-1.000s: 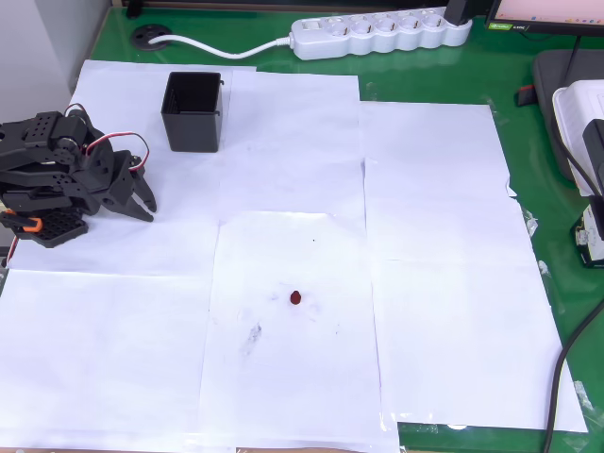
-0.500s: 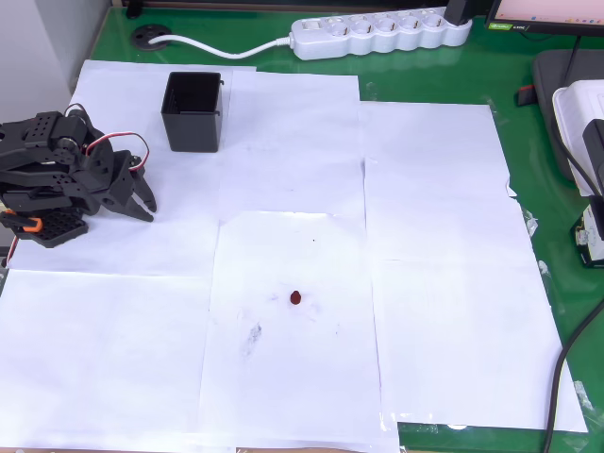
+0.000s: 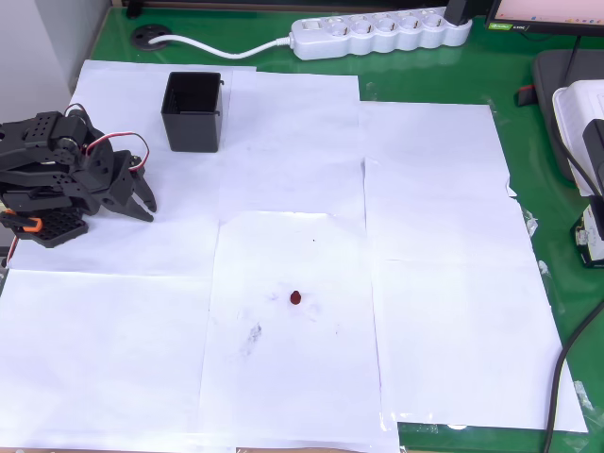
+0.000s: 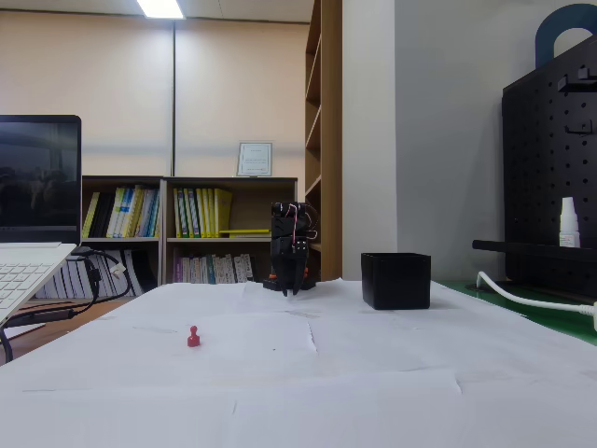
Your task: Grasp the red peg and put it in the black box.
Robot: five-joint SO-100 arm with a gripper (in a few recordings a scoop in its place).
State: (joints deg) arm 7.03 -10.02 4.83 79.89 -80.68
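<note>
The red peg (image 3: 296, 298) lies alone on the white paper near the table's middle; in the fixed view the red peg (image 4: 193, 336) stands at the front left. The black box (image 3: 193, 137) sits at the back left in the overhead view, open side up and nothing seen inside; the fixed view has the black box (image 4: 396, 283) right of the arm. My black gripper (image 3: 146, 208) rests folded at the left edge, below and left of the box and far from the peg. The gripper (image 4: 297, 286) points down at the paper, jaws together with nothing in them.
White paper sheets (image 3: 434, 283) cover a green table mat (image 3: 528, 170). A white power strip (image 3: 382, 33) with its cable lies along the back edge. Devices and a black cable (image 3: 566, 359) crowd the right edge. A laptop (image 4: 28, 252) stands at the fixed view's left.
</note>
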